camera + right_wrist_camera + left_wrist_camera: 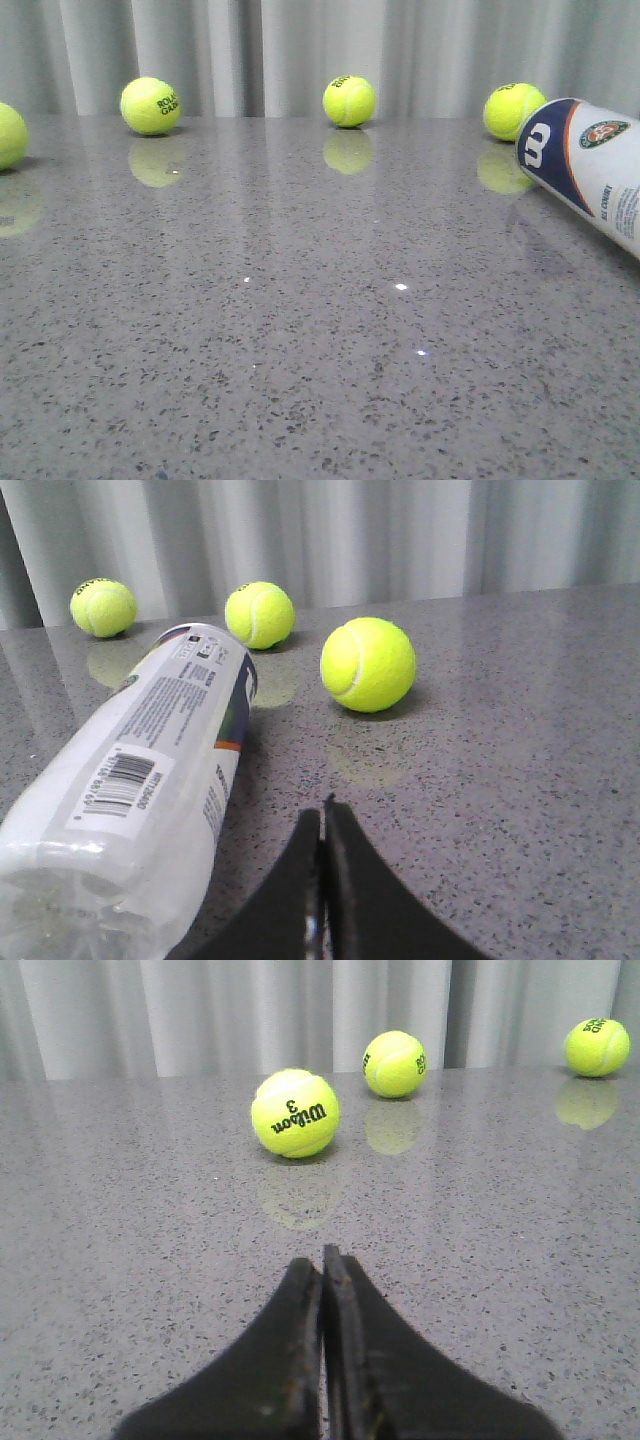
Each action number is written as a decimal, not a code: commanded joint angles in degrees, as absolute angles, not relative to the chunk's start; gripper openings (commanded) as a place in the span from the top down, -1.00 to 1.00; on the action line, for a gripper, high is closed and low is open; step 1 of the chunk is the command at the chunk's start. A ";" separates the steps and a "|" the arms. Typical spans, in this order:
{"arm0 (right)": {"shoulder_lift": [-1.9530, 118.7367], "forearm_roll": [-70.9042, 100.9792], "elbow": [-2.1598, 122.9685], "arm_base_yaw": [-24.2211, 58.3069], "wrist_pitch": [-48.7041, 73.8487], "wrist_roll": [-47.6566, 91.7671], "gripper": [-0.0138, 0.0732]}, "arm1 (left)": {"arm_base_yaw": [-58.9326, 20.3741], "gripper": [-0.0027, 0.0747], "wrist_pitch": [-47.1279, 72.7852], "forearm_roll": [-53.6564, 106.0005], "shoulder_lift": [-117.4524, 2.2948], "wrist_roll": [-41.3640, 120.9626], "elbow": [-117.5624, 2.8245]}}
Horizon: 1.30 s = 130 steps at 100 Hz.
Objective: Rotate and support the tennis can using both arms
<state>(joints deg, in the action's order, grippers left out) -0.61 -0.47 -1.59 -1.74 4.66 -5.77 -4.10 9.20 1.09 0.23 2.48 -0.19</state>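
Both pincers are pressed together and hold nothing; the task looks not yet begun.

Left gripper (323,1260) hangs over bare table (300,330), its fingers together, near a tennis ball (295,1112). Right gripper (323,815) is also together, just beside the tennis can (150,780), which lies on its side at the table's right. Next, I judge, both must part their fingers and approach the can.

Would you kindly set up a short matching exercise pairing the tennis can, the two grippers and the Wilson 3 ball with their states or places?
Things:
1. tennis can
2. left gripper
3. right gripper
4. Wilson 3 ball

States:
A. shut, beside the lying can
B. lying on its side
C. resting ahead of the left gripper
D. shut, with nothing beside it

Pairs: 1-B, 2-D, 3-A, 4-C
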 commanded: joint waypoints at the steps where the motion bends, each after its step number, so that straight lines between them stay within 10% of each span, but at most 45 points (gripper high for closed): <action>1: -1.86 -0.46 -0.46 -1.65 0.34 -5.29 0.81 | -4.05 0.99 4.81 1.37 2.48 1.98 2.57; 130: 0.94 -0.46 7.99 -1.66 10.74 -5.29 0.81 | -4.05 0.99 4.81 1.37 2.48 1.98 2.57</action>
<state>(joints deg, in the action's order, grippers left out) -0.61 -0.47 2.78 -1.74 9.97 -5.77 -4.10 9.20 1.09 0.23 2.48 -0.19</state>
